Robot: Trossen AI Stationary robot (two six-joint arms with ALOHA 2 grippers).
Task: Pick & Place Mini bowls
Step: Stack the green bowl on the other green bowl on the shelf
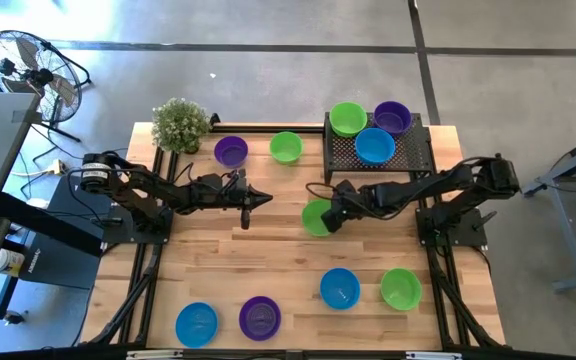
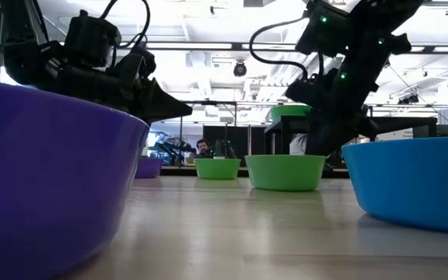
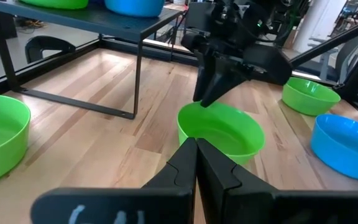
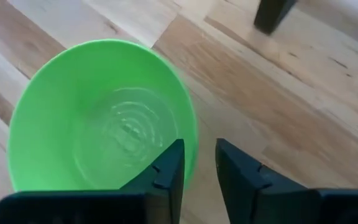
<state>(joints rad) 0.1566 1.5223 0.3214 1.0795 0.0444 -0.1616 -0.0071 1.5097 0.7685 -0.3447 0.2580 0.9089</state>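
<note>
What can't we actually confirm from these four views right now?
- High view: part of the middle green bowl is covered by the right claw.
- Right wrist view: the rim passes between the two fingers; whether they press it is not visible.
- Low view: the purple bowl in front blocks the table's left side.
- Left claw: shut, holds nothing.

The right arm hides part of the green bowl (image 1: 315, 217) in the high view.

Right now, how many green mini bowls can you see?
4. One on the black rack at its back-left, one on the table left of the rack, one at the right gripper mid-table, one front-right. None seem hidden.
</note>
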